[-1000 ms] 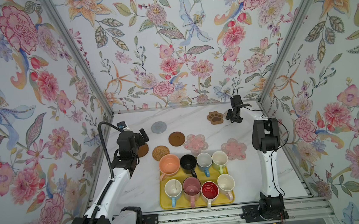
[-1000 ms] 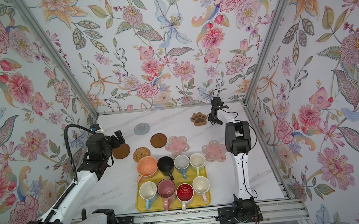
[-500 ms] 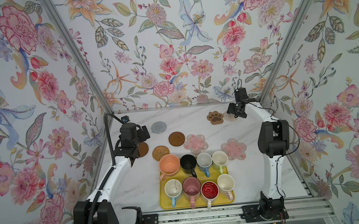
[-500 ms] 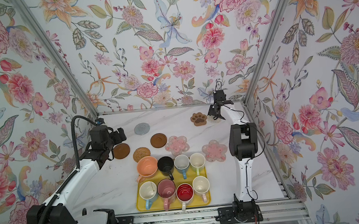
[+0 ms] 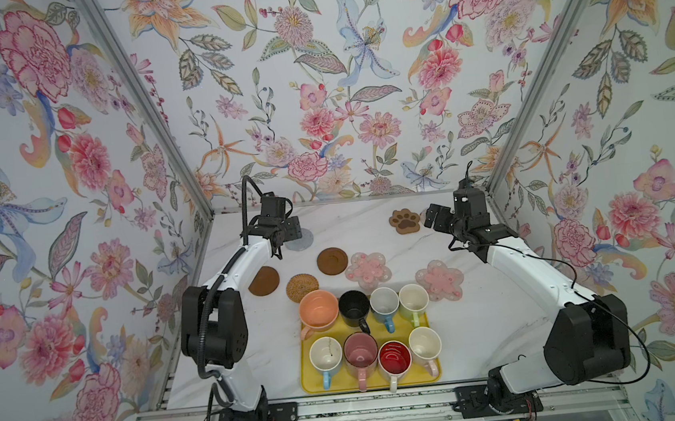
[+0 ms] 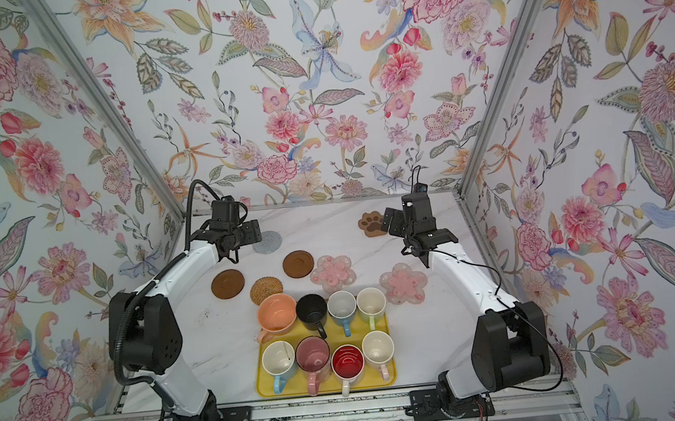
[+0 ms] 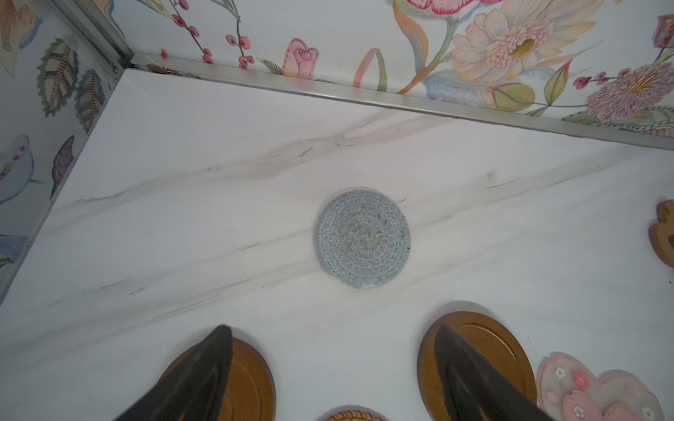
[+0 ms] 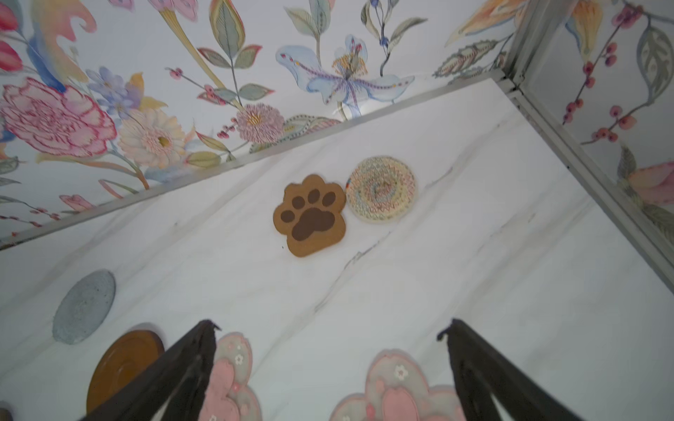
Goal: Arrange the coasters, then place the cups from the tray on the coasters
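Eight cups, among them a peach cup (image 5: 319,314) and a black cup (image 5: 354,307), stand on the yellow tray (image 5: 413,376). Coasters lie spread behind it: a grey round one (image 7: 362,238), two brown discs (image 5: 264,281) (image 5: 332,260), a rattan one (image 5: 302,288), two pink flowers (image 5: 368,266) (image 5: 440,279), the paw (image 8: 310,215) and a patterned clear round one (image 8: 380,189) touching it. My left gripper (image 7: 333,328) hangs open above the table beside the grey coaster. At the back right my right gripper (image 8: 330,322) is open and empty, short of the paw.
Floral walls with metal corner posts (image 5: 532,78) close in the marble table (image 5: 504,322) on three sides. Both arm bases sit on a rail (image 5: 366,413) at the front edge. The right arm's elbow (image 5: 585,340) leans out near the right wall.
My right jaws have opened wide and that arm's elbow has swung down to the right. My left gripper has travelled back from the left brown disc to the grey coaster.
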`<state>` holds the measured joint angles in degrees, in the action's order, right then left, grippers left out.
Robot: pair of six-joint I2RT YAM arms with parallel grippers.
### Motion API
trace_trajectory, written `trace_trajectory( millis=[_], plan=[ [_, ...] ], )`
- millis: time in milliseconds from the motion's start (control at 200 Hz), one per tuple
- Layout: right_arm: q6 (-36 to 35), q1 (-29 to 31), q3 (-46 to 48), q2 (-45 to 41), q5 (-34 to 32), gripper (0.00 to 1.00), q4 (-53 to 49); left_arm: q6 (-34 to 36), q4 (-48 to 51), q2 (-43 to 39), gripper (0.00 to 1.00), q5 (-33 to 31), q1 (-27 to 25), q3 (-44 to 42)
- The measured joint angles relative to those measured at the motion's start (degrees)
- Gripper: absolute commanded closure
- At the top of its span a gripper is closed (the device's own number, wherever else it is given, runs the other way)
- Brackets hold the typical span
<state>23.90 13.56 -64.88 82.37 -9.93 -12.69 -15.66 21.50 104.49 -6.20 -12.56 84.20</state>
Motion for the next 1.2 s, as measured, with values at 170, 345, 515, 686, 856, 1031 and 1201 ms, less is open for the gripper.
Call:
trace_trajectory(
  millis=[170,345,515,686,856,1031,1201],
  plan=[
    [2.25,1.25,7.56,-5.35,0.04,0.01,-0.55,0.07,4.66,7.98,0.19,0.07,0.00,7.61],
    [4.44,1.46,11.56,-8.48,0.11,0.01,-1.57,0.07,7.54,13.62,0.20,0.02,0.00,13.86],
    [5.88,1.49,14.82,-11.65,0.02,0.01,-3.28,-0.04,9.51,17.33,0.21,0.02,0.00,17.11],
    [6.67,1.49,16.00,-14.01,-0.15,0.01,-4.31,-0.11,11.15,21.53,0.22,-0.02,-0.15,20.26],
    [7.28,1.49,16.52,-15.54,-0.17,0.01,-4.66,-0.26,12.44,24.52,0.24,-0.02,-0.22,22.12],
    [8.11,1.49,17.68,-16.06,-0.15,0.01,-5.14,-0.26,13.68,26.95,0.26,-0.04,-0.22,24.59],
    [8.39,1.49,17.77,-16.52,-0.17,0.01,-5.75,-0.26,13.94,28.85,0.26,-0.04,-0.22,26.80]
  ],
)
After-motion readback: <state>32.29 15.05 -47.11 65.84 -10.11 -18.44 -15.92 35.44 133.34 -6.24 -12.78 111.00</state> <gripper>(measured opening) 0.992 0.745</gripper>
